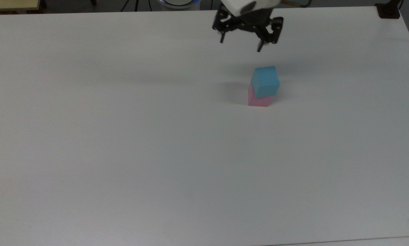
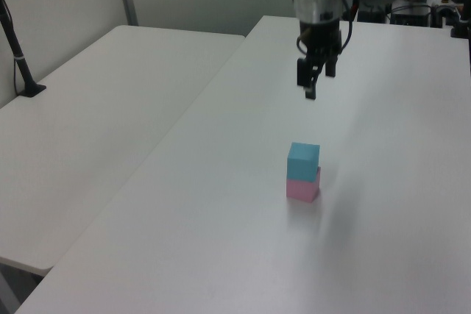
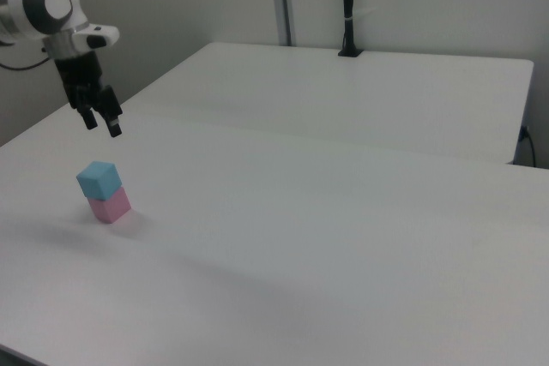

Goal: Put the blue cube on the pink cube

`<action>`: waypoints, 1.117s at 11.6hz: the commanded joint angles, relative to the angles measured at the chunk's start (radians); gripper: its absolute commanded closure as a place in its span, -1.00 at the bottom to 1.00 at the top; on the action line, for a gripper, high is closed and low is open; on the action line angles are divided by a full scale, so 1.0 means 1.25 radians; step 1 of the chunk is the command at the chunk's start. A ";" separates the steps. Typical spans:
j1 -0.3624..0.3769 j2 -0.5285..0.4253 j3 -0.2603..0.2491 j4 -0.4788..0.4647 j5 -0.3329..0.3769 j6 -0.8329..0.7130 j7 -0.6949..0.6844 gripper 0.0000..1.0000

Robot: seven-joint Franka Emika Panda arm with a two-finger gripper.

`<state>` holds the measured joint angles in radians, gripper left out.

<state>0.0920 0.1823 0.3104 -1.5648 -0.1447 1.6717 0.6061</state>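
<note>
We see the blue cube [image 1: 265, 81] resting on the pink cube [image 1: 258, 100], slightly twisted, on the white counter [image 1: 122, 136]. Our end effector [image 1: 240, 42] hangs empty, fingers spread, above and beyond the stack.

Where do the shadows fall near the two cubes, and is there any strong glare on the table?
Top view: a soft shadow spreads to the top view's left of the blue cube and pink cube; no hard glare on the table. Left view: a faint shadow lies to the left view's right of the stack. Right view: the light is even, with a dim shadow beside the stack.
</note>
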 commanded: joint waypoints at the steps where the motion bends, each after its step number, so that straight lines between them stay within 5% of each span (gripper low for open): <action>1: -0.049 -0.093 -0.041 -0.013 0.015 -0.098 -0.033 -1.00; 6: -0.072 -0.186 -0.221 -0.027 0.024 -0.096 -0.283 -1.00; 9: -0.126 -0.185 -0.226 -0.032 0.027 -0.077 -0.453 -1.00; 13: -0.125 -0.179 -0.230 -0.028 0.027 -0.075 -0.460 -1.00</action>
